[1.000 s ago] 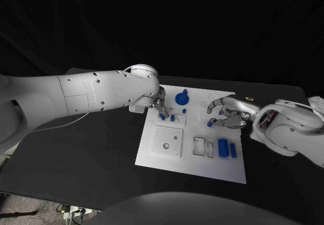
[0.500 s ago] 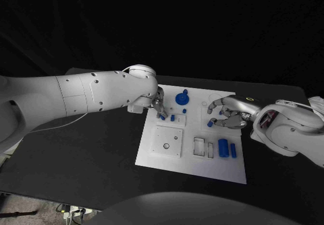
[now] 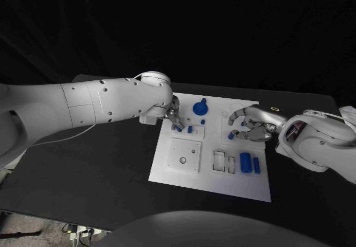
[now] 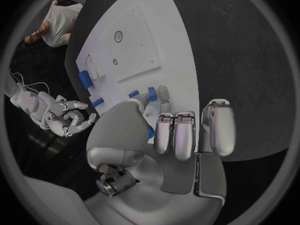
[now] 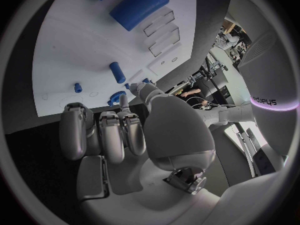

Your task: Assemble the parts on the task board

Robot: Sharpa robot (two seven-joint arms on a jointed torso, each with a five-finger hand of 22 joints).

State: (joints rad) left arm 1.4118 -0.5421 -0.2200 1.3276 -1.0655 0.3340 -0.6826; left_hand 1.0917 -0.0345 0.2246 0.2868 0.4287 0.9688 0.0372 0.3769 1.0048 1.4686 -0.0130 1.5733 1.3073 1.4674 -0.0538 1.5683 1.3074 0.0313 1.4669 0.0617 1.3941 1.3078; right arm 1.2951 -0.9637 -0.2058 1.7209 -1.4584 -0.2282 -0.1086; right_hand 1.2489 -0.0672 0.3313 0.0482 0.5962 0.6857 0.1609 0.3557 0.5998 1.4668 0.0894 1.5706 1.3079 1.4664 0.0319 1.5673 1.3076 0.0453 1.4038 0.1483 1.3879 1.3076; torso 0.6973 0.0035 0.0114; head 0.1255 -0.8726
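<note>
Task board (image 3: 211,177) sits mid-frame; left hand (image 3: 172,115) has edged slightly up-left, pinching a small blue peg (image 3: 178,128), seating apparently unfinished. Right hand (image 3: 251,123) hovers, fingers curled, grip unclear.

black table (image 3: 111,170) — white task board (image 3: 211,180)
</note>
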